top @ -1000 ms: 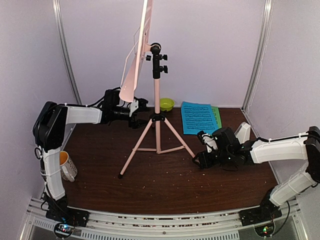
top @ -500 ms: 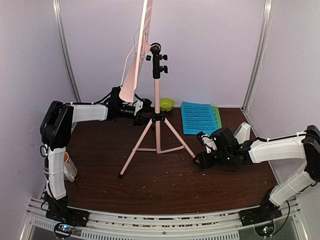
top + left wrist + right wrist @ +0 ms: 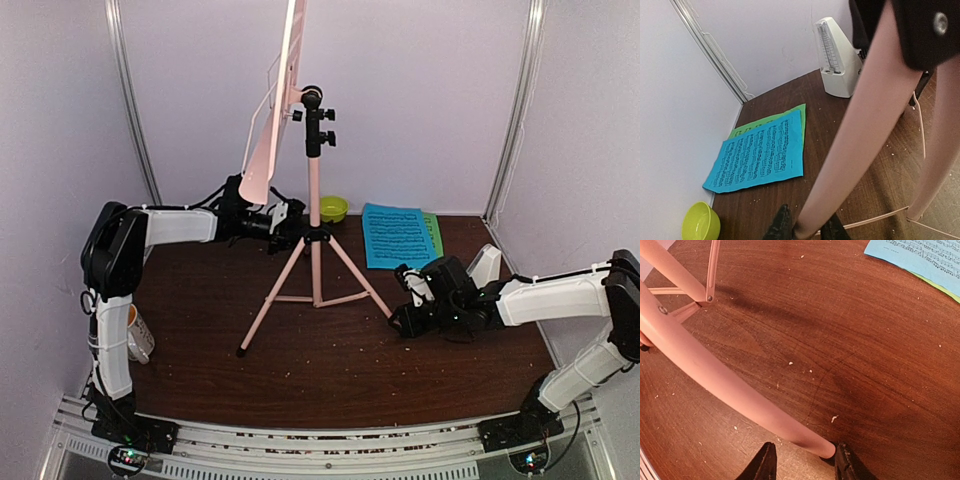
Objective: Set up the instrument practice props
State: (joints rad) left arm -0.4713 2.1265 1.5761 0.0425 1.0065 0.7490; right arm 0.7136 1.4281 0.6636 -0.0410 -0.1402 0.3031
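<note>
The pink music stand (image 3: pixel 314 200) stands upright on its tripod at mid-table. My left gripper (image 3: pixel 292 225) reaches in from the left just under the tripod hub. In the left wrist view its jaws (image 3: pixel 807 231) are shut on the upper part of a pink leg (image 3: pixel 865 125). My right gripper (image 3: pixel 398 320) is low at the foot of the right front leg. The right wrist view shows it (image 3: pixel 805 465) open around the leg's tip (image 3: pixel 815 442), which touches one finger only. The blue sheet (image 3: pixel 392 235) lies flat over the green sheet (image 3: pixel 434 232). The white metronome (image 3: pixel 836 57) stands at the right.
A lime-green bowl (image 3: pixel 333 208) sits at the back behind the stand. A white mug (image 3: pixel 135 333) lies by the left arm's base. The right arm partly hides the metronome (image 3: pixel 486 266) in the top view. Walls close in on both sides. Crumbs dot the wooden table (image 3: pixel 330 370).
My left gripper has moved right to the stand and closed on its leg. My right gripper has narrowed a little around the leg's foot. The stand has not shifted.
</note>
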